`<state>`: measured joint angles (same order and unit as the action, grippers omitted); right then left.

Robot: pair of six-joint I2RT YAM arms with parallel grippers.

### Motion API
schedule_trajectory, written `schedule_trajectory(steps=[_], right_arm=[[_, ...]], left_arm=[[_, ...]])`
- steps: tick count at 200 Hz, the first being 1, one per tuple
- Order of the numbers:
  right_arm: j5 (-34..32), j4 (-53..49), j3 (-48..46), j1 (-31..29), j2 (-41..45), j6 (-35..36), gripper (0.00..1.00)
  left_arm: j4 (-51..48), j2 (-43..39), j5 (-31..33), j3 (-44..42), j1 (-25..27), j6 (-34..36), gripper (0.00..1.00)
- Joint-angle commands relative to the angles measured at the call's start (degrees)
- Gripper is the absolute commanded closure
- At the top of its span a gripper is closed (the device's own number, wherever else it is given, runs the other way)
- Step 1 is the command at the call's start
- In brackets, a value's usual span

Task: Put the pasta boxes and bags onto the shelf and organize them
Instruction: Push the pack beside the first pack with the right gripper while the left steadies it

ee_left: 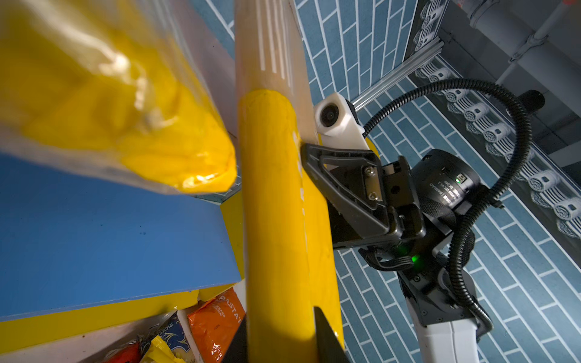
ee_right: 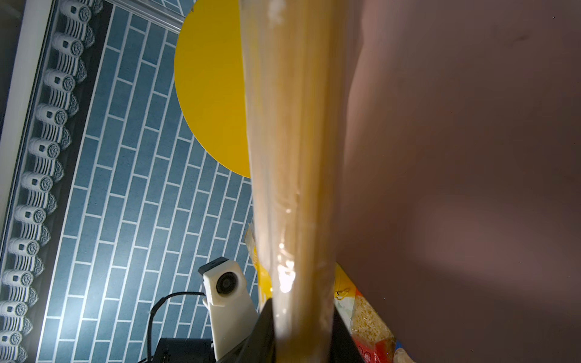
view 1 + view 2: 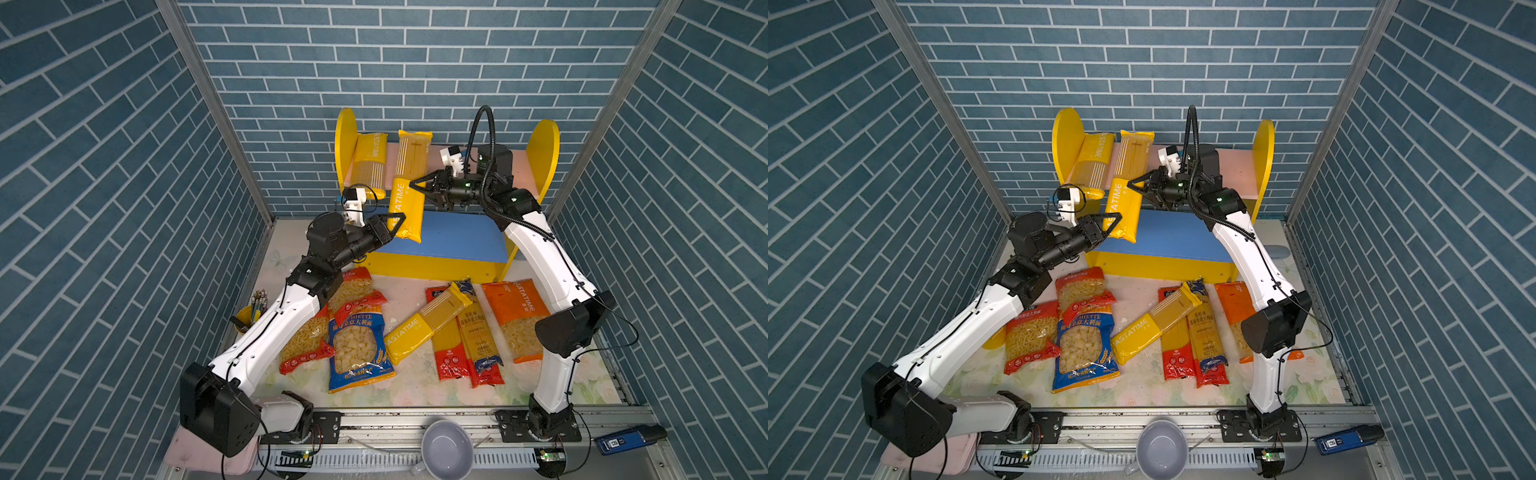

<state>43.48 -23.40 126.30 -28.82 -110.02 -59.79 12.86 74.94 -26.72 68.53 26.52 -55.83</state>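
Both top views bright, evenly lit from above, sharp; walls [image 3: 83, 166] bow at edges. Left wrist view: near yellow bag [image 1: 110, 94] blurred, glare on plastic. Right wrist view dim: pink board [image 2: 456, 157] shadowed, glare spot on spaghetti bag [image 2: 286, 276].

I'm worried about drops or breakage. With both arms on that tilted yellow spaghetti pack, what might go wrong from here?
1. The yellow PASTATIME spaghetti pack slants from the pink upper board down over the blue lower board. If it is released like this, it may slide off.
2. The left gripper and right gripper both clamp it, so uneven pulls could bend the pack and snap the spaghetti.
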Motion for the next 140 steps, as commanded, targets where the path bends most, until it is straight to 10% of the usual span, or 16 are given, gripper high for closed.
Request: schedule_trajectory(steps=[1,140], right_arm=[[-1.47,9.55,-1.75,-0.13,3.72,-2.53,0.71],[-11.25,3.73,-12.19,-2.96,11.28,5.45,0.38]], left_arm=[[2.6,-2.77,4.42,1.25,0.94,-1.85,0.85],[2.88,-1.77,18.81,5.11,5.57,-3.65,0.91]])
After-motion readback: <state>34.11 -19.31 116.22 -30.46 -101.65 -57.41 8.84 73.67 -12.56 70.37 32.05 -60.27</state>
